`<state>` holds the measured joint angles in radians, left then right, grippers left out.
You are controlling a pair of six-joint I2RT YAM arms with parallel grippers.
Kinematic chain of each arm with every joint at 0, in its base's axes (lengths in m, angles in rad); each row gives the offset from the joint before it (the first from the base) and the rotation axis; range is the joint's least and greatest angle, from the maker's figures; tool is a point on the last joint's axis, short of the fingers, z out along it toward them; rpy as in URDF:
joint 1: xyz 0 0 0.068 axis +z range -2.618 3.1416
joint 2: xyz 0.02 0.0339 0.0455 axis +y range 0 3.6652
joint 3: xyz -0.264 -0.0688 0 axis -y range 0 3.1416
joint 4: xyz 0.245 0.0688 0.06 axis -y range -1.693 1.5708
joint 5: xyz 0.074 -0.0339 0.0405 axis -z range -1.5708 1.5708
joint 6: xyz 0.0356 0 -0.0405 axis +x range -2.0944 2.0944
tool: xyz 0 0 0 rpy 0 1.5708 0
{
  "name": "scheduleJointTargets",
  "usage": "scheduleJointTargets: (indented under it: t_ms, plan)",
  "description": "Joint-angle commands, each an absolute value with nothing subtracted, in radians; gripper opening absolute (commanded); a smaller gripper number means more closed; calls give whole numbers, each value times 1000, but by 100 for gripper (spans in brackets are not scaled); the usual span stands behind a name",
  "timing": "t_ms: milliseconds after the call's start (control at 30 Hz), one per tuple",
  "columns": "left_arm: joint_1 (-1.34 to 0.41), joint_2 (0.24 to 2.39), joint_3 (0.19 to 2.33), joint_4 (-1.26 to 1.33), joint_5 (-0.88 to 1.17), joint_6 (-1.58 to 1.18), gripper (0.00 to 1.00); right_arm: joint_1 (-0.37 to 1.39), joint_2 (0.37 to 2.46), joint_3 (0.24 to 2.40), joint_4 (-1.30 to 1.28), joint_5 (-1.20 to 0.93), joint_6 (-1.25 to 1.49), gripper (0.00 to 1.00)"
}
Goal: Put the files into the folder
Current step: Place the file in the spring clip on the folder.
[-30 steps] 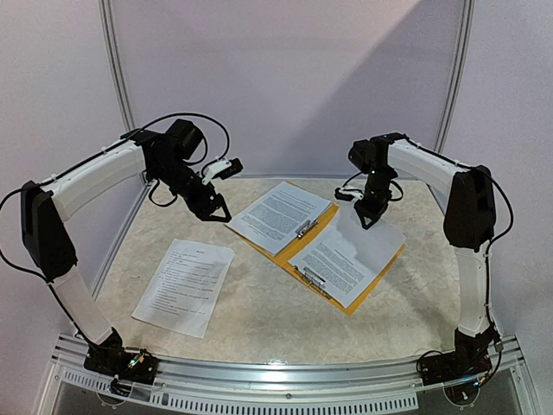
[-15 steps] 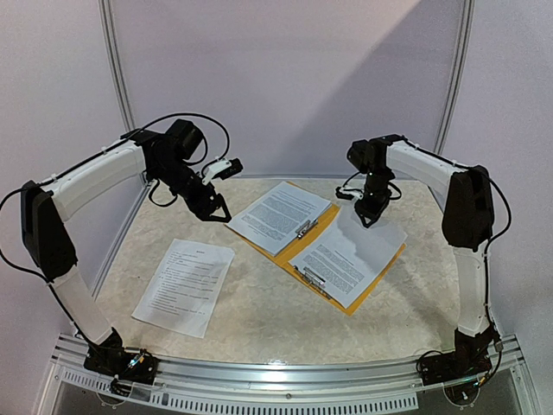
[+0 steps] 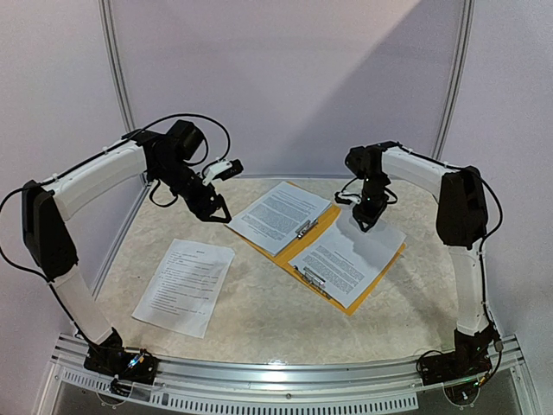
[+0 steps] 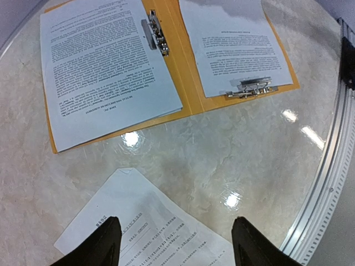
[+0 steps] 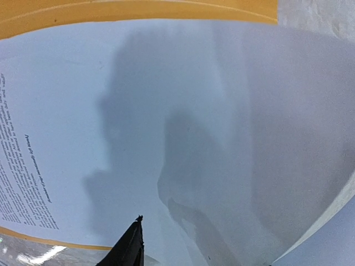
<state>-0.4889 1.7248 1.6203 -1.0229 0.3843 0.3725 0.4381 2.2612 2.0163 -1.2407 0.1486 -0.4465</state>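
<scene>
Folder (image 3: pixel 298 245): lies open and flat on my table (image 3: pixel 259 311), toward the far right, orange inner faces up.
Left half of folder: holds one printed sheet (image 3: pixel 279 215), with a metal clip (image 3: pixel 306 228) at its inner edge by the spine.
Right half of folder: holds a second printed sheet (image 3: pixel 348 254), with another metal clip (image 3: pixel 314 278) at its near edge.
Loose sheet (image 3: pixel 185 284): lies flat on the table at near left, well apart from the folder, text side up.
My left gripper (image 3: pixel 218 213): hangs above bare table just left of the folder; fingers spread apart, nothing between them.
My right gripper (image 3: pixel 363 224): sits low over the far corner of the right-hand sheet. My wrist view shows only one fingertip (image 5: pixel 128 248) above the white paper, so I cannot tell whether the fingers are apart or together.
</scene>
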Motion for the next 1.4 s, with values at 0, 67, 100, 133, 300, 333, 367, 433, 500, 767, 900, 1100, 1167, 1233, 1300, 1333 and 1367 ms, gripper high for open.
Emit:
scheduleJointTargets:
  t_ms: [0,67,100,133,300,333,367,433,500,767,900,1100,1167,1233,1300,1333,1367]
  plan:
    - [-492,1746,1614,-1025,383,383,70,433,2297,2031,-1211,167,-441,49]
    - [-492,1748,1614,-1025,383,384,70,431,2303,2032,-1203,176,-440,53]
    - [-493,1748,1612,-1025,383,384,70,429,2306,2032,-1199,180,-440,54]
    - [-493,1749,1612,-1025,383,383,70,428,2313,2032,-1197,183,-440,55]
    - [-493,1751,1612,-1026,383,386,70,423,2341,2033,-1190,195,-442,59]
    - [-492,1752,1612,-1026,382,387,70,422,2347,2033,-1188,197,-441,60]
    - [-493,1751,1611,-1027,383,388,71,421,2355,2034,-1183,202,-440,61]
    - [-493,1751,1611,-1028,382,389,70,417,2363,2037,-1181,196,-439,63]
    - [-492,1752,1611,-1028,382,390,71,416,2371,2044,-1176,184,-438,64]
    - [-492,1756,1609,-1028,381,393,70,414,2389,2054,-1151,188,-436,73]
    - [-492,1758,1609,-1028,382,394,71,414,2391,2053,-1138,206,-436,99]
    - [-492,1763,1609,-1031,383,397,71,414,2390,2062,-1114,223,-436,99]
    - [-492,1765,1609,-1032,384,397,71,413,2389,2074,-1113,229,-437,99]
    - [-492,1764,1609,-1031,385,398,71,414,2386,2087,-1109,242,-437,99]
    - [-493,1764,1609,-1033,384,400,71,414,2378,2100,-1120,234,-440,99]
    - [-493,1763,1608,-1034,383,400,71,414,2376,2104,-1127,226,-444,99]
    - [-493,1762,1607,-1035,384,399,71,414,2372,2105,-1133,221,-445,99]
